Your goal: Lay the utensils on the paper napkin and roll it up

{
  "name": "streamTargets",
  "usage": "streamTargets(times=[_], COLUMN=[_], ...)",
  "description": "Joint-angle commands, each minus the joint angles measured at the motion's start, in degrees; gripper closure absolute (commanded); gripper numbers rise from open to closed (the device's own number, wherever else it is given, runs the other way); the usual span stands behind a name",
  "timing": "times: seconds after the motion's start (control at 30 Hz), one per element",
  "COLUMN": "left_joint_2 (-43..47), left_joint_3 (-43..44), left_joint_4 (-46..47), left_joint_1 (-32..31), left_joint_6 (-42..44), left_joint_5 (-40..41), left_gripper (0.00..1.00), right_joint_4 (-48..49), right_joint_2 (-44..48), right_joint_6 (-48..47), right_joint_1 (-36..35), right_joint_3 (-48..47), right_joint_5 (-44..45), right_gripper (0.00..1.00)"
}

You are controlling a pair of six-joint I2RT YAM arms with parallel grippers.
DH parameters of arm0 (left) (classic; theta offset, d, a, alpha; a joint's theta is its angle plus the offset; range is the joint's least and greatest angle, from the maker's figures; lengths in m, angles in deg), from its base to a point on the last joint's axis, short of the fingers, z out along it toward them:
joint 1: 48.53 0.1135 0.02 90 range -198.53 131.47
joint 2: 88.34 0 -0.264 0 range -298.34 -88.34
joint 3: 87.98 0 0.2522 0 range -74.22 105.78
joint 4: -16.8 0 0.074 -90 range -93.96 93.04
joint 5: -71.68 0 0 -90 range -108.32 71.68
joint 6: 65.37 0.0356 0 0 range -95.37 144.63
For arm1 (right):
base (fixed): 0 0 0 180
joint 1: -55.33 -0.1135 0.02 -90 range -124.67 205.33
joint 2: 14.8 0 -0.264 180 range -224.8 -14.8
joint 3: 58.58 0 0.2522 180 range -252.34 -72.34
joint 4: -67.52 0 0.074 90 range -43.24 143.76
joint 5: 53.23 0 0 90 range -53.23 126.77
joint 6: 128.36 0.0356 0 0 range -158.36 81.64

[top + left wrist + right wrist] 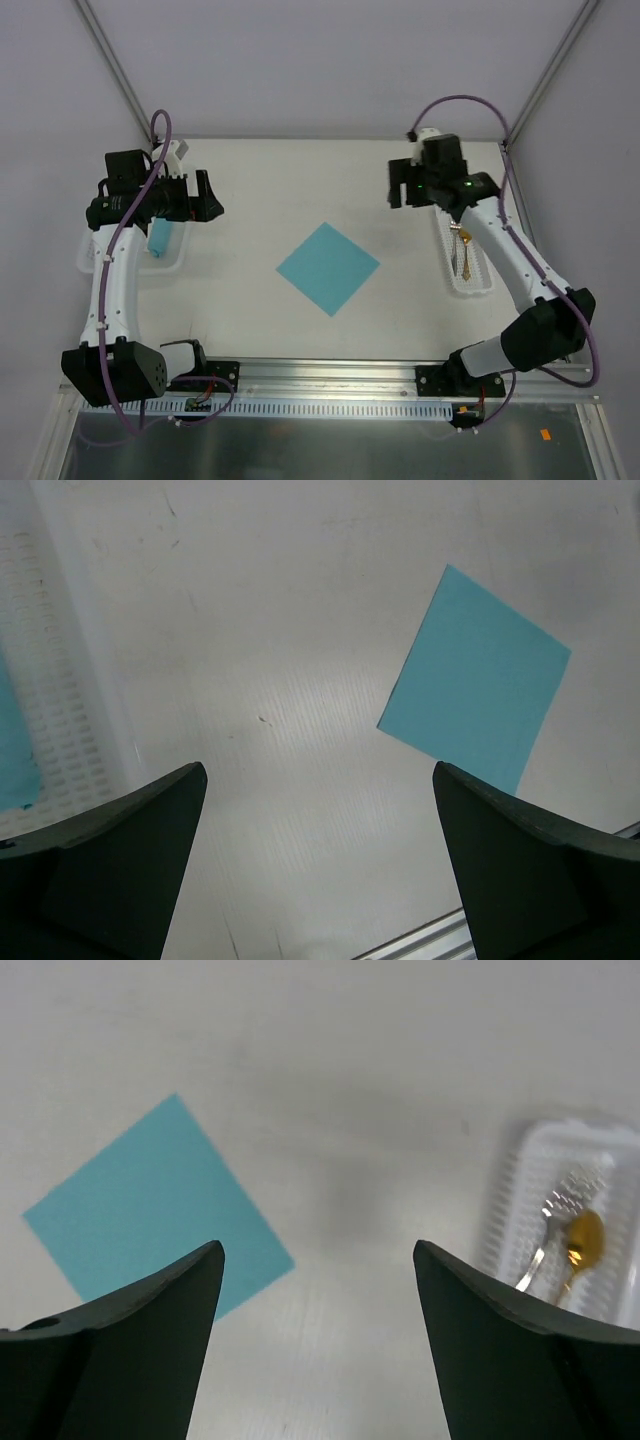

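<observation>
The turquoise paper napkin (328, 267) lies flat as a diamond in the middle of the table; it also shows in the left wrist view (478, 680) and the right wrist view (155, 1215). The utensils (461, 252) lie in a white tray (478, 285) at the right; a gold spoon (582, 1242) and a fork show in the right wrist view. My left gripper (207, 195) is open and empty, above the table left of the napkin. My right gripper (401, 184) is open and empty, raised near the tray's far end.
A white slotted tray (92, 262) at the left holds a rolled-up turquoise napkin (158, 240); its wall shows in the left wrist view (60, 710). A metal rail (330, 375) runs along the table's near edge.
</observation>
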Motion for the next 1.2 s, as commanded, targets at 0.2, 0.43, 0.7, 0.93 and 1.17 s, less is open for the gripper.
streamTargets(times=[0.2,0.43,0.7,0.93,1.17], left_joint_2=[-2.7,-3.0,-3.5,-4.1,-4.2], left_joint_3=[3.6,2.8,1.6,1.9,1.9], left_joint_4=[0.1,0.0,0.0,0.0,0.0], left_joint_1=[0.3,0.3,0.3,0.3,0.2], left_joint_6=[-0.7,-0.2,0.0,-0.2,-0.4], left_joint_5=[-3.2,-2.1,-1.3,-1.0,-0.2], left_gripper=[0.01,0.01,0.01,0.01,0.01], right_joint_4=[-9.2,-2.1,-0.1,0.6,0.9], right_joint_2=[1.7,-9.4,-16.3,-20.4,-24.0], right_joint_6=[3.8,3.0,3.4,3.2,3.0], right_joint_1=[32.8,36.0,36.1,36.1,36.1], right_joint_3=[9.8,14.8,11.0,7.8,6.5], right_joint_5=[-2.2,-0.1,-0.4,-1.7,-1.8], right_gripper=[0.45,0.59,0.66,0.67,0.69])
